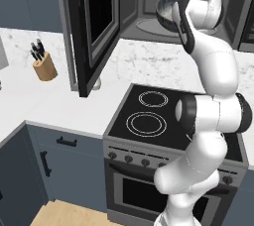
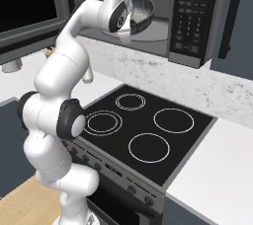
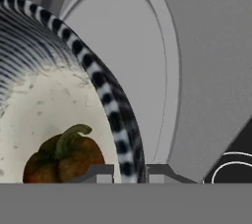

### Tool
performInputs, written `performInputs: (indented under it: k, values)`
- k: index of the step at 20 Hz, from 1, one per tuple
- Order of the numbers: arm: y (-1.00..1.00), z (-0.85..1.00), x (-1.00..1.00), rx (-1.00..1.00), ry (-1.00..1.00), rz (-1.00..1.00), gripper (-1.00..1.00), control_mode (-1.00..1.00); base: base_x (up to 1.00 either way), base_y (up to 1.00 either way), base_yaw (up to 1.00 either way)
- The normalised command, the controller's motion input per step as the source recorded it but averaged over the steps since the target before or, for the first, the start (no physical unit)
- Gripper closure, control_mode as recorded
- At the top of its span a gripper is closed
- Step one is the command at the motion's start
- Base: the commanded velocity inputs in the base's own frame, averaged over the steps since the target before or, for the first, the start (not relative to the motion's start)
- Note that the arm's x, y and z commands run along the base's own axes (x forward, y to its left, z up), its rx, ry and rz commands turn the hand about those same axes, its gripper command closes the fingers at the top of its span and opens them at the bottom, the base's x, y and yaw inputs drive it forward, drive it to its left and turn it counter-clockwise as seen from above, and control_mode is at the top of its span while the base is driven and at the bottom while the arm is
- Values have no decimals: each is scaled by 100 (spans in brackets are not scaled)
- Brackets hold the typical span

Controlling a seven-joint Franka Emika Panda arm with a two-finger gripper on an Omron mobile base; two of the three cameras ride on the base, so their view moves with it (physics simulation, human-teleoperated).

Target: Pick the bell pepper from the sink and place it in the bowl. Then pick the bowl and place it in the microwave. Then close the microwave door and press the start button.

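Observation:
My gripper (image 3: 129, 171) is shut on the rim of the bowl (image 3: 106, 88), one fingertip inside and one outside its speckled wall. The orange-red bell pepper (image 3: 64, 161) lies on the bowl's pale inside, stem up. The arm holds the bowl (image 1: 167, 13) high at the mouth of the microwave (image 1: 149, 2), above the front of the round turntable (image 3: 133, 46). From the right, the bowl (image 2: 142, 9) hangs just left of the button panel (image 2: 192, 12). The microwave door (image 1: 94, 27) stands swung wide open to the left.
A black glass stove (image 1: 149, 116) with ring burners sits below the microwave, the arm rising over its front edge. A wooden knife block (image 1: 44, 65) stands on the white counter at the left. The open door juts out over the counter.

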Motion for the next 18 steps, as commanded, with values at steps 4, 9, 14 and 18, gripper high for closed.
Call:
performInputs:
  k: [4,9,14,18]
  values:
    - [0,-33,29,0,0,0,100,-100,0,0,0]
    - [0,-4,10,0,0,0,-100,-100,0,0,0]
    - [0,0,0,0,-14,0,-100,-100,0,0,0]
    - [0,0,-1,0,-19,0,-100,-100,0,0,0]
